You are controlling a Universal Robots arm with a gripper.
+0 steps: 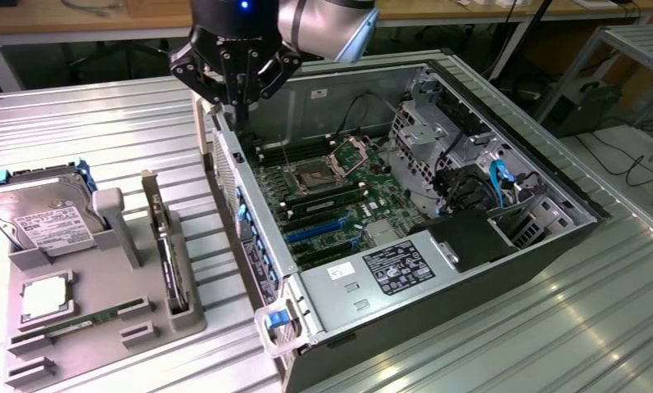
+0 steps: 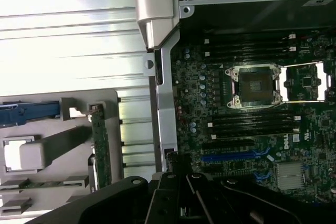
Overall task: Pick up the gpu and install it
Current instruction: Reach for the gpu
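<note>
The gpu (image 1: pixel 165 246) stands on edge in a slot of the grey holder tray (image 1: pixel 179 323) at the exterior view's left, with its pale bracket end toward the back. In the wrist view the gpu (image 2: pixel 100 145) shows edge-on as a thin green strip beside the case wall. My gripper (image 1: pixel 237 105) hangs above the back corner of the open computer case (image 1: pixel 250 205), well away from the card. Its black fingers (image 2: pixel 184 182) meet at the tips and hold nothing. Blue expansion slots (image 1: pixel 315 229) (image 2: pixel 231 157) lie bare on the motherboard.
The tray also carries a silver hard drive (image 1: pixel 42 217), a processor chip (image 1: pixel 44 296) and a narrow RAM stick (image 1: pixel 86 319). Inside the case sit the open CPU socket (image 2: pixel 254 85), a power supply (image 1: pixel 397 266) and drive cages with cables (image 1: pixel 490 180). The table is ribbed metal (image 1: pixel 86 131).
</note>
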